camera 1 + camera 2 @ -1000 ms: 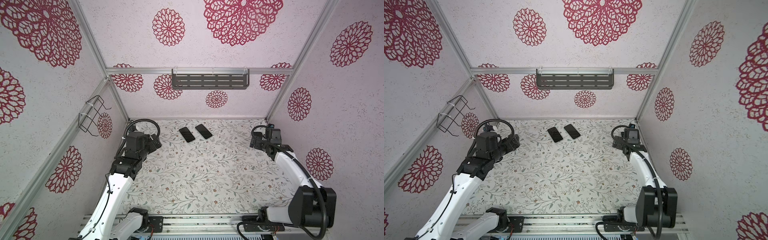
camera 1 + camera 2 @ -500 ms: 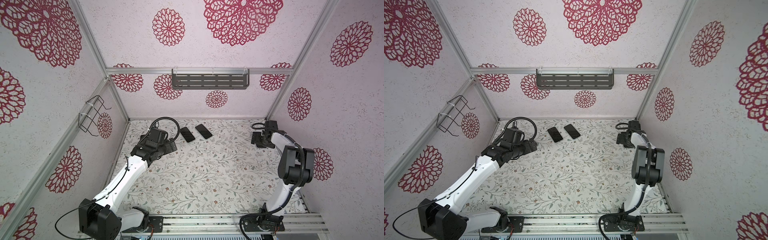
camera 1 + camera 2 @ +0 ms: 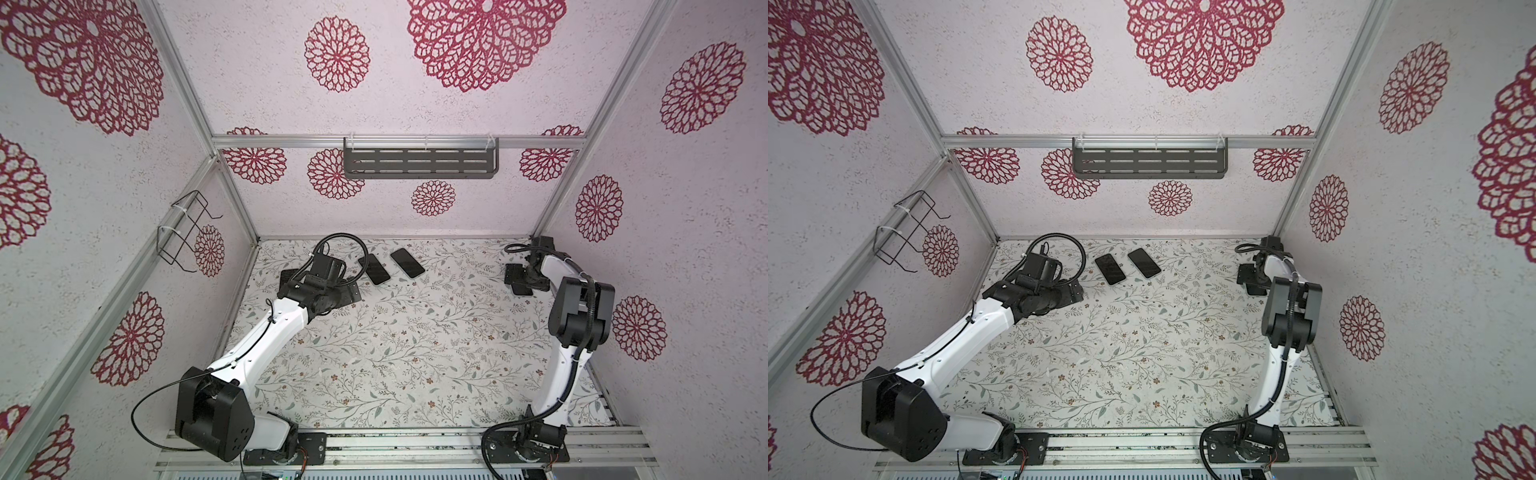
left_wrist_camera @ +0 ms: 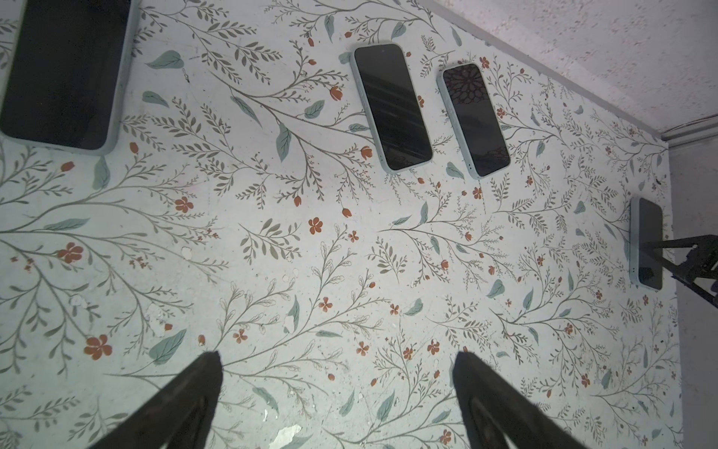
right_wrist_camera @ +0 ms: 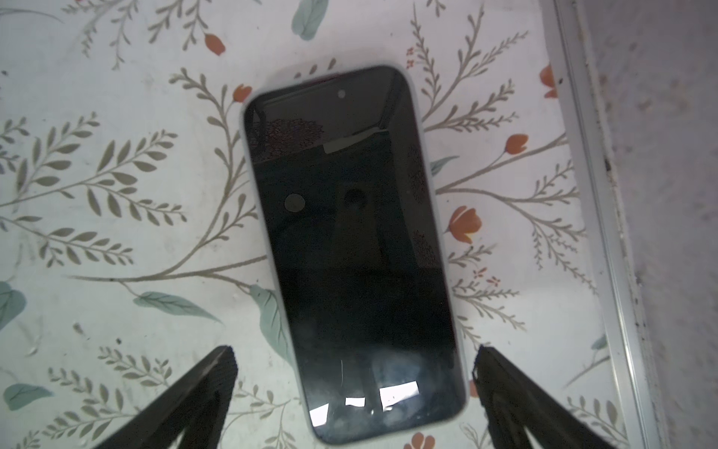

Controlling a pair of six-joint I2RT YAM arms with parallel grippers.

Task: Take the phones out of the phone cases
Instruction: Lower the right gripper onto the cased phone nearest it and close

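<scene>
Several dark-screened phones in pale blue-green cases lie flat on the floral table. My right gripper [image 5: 355, 352] is open above one phone [image 5: 349, 233] by the right wall, its fingers either side of the phone's end and clear of it; in a top view this gripper [image 3: 517, 281] is at the back right. That phone's case [image 4: 634, 241] shows in the left wrist view. My left gripper [image 4: 337, 359] is open over bare table, empty. Two phones [image 3: 374, 269] [image 3: 407, 263] lie side by side ahead of it. Another phone [image 4: 66, 70] lies close to its left.
A grey slotted shelf [image 3: 419, 162] hangs on the back wall and a wire basket [image 3: 183, 232] on the left wall. An aluminium rail [image 5: 590, 194] edges the table just right of the right gripper. The right arm's elbow [image 3: 582, 311] stands high near the right wall.
The left arm has stretched forward and right, bringing its gripper near the two middle phones. The right arm has swung its elbow forward and lowered its gripper, which stays at the back right. Both grippers stay open.
</scene>
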